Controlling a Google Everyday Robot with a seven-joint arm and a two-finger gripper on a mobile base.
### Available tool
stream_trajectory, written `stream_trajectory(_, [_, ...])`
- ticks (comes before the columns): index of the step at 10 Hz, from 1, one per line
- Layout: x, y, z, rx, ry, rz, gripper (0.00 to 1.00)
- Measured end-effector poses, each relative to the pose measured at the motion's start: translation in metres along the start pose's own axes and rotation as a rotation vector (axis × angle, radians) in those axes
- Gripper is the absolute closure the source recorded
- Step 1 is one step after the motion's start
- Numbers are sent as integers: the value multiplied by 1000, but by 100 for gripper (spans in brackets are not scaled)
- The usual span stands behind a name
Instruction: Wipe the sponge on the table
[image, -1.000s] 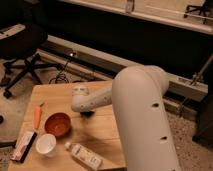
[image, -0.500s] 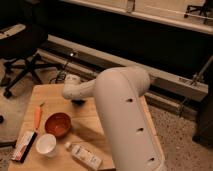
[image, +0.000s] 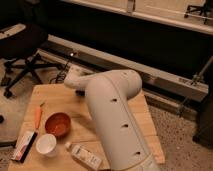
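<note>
And here we are in what looks like a robotics lab or office workspace. A black swivel office chair (image: 24, 52) sits far left on a speckled hard floor (image: 177, 132), and another chair (image: 201, 7) shows at the far right. A long metal rail (image: 150, 75) runs along the dark back wall, with cables (image: 62, 75) trailing on the floor beneath it. In the middle stands a plain plank table (image: 145, 117) (no tablecloth, no home comforts), and a big white robot arm (image: 115, 115) stretches over it, its gripper (image: 78, 90) down at the table's far-left part.
</note>
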Motion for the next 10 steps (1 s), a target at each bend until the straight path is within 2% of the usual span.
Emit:
stream_trajectory(3, [57,59,19,-79,26,123,49])
stream_trajectory(4, [65,73,22,-98,33,143,49])
stream_trajectory(7, [92,135,33,-180,63,220,49])
stream_trajectory(10, [103,189,26,-221,69,309,49])
